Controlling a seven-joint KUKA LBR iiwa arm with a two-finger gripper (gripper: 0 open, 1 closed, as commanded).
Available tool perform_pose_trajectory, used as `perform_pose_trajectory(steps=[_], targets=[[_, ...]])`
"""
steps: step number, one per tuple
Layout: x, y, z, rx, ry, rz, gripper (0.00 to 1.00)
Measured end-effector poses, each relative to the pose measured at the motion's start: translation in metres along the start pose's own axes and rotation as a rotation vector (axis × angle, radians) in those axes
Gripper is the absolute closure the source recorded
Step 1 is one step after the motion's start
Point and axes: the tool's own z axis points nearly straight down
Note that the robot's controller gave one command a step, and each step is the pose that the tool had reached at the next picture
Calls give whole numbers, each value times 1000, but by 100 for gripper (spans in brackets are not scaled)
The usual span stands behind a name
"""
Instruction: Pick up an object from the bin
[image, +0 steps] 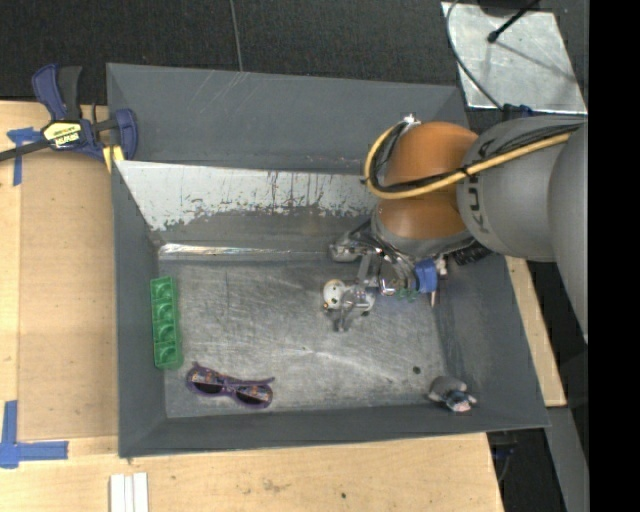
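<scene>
Closest to the lens is the grey arm (525, 195), which comes in from the right edge of the frame and is cut off there. Its orange wrist cover (425, 195), looped by a yellow cable (371, 168), hides part of the back slope of the bin (300, 130) in the upper right.

At the far left of the bin floor a green studded block (165, 322) lies lengthwise along the left wall, well apart from everything else. Right of it, at lower left near the front wall, sits a pair of sunglasses (231, 386) with dark lenses and a mottled purple frame, their arms hard to make out.

Just right of the frame's centre, the end effector (352, 298) hangs below the orange cover, low over the floor. Its metal parts crowd together against the scratched grey floor, so I cannot tell whether it is spread or closed. A small round whitish object (333, 293) sits just at its left side. Whether the two touch is unclear, and the object's shape is too small to read further. A blue part (426, 278) shows on the wrist to the right.

In the lower right corner of the floor lies a small grey and bluish lump (451, 396), too small to identify, well apart from the end effector.
</scene>
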Motion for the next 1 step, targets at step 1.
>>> perform_pose_trajectory(steps=[1], targets=[[-2, 1, -7, -4, -16, 118, 100]])
